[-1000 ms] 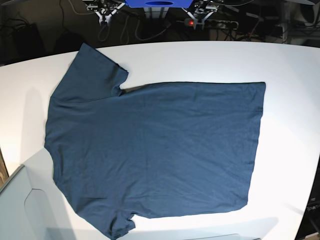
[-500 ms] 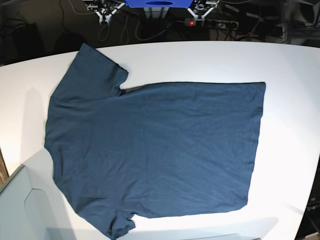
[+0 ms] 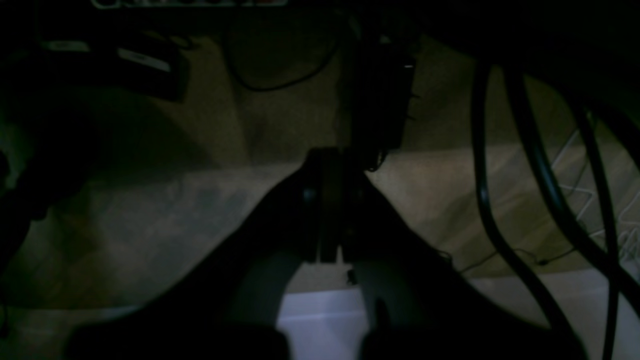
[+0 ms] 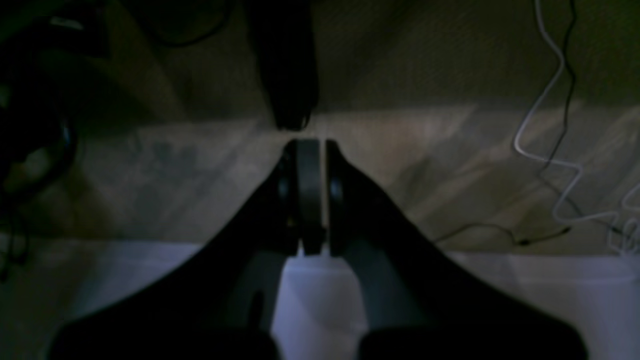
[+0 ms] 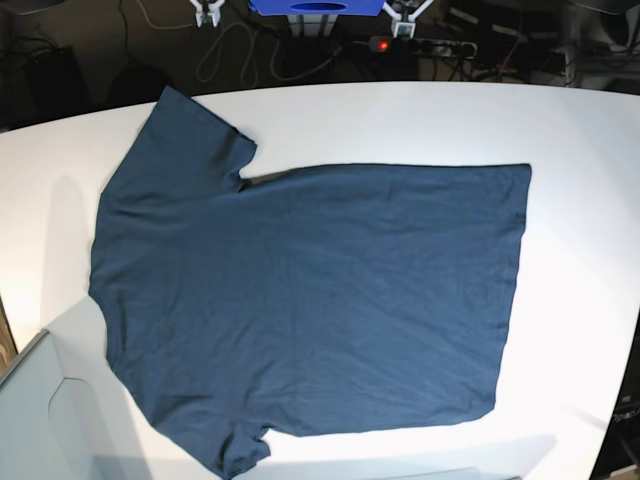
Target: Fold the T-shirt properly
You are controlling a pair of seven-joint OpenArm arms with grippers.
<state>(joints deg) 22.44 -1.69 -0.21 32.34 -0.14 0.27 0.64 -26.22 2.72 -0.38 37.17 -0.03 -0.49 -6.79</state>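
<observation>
The dark navy T-shirt (image 5: pixel 300 290) lies spread flat on the white table (image 5: pixel 400 120), shoulders to the left and hem to the right. One sleeve points to the back left and the other to the front left. No neck label shows. Both grippers are pulled back beyond the table's far edge, well away from the shirt. Only a tip of the left gripper (image 5: pixel 408 10) and of the right gripper (image 5: pixel 207 12) shows in the base view. In the wrist views the left gripper (image 3: pixel 330 160) and the right gripper (image 4: pixel 310 150) are shut and empty, hanging over the floor.
A grey box (image 5: pixel 30 420) stands at the table's front left corner. A power strip with a red light (image 5: pixel 380 45) and cables (image 5: pixel 215 60) lie on the dark floor behind the table. The blue robot base (image 5: pixel 315 6) is at the back centre.
Both grippers have drawn back toward the top edge of the base view and now show only their tips. The T-shirt has not moved.
</observation>
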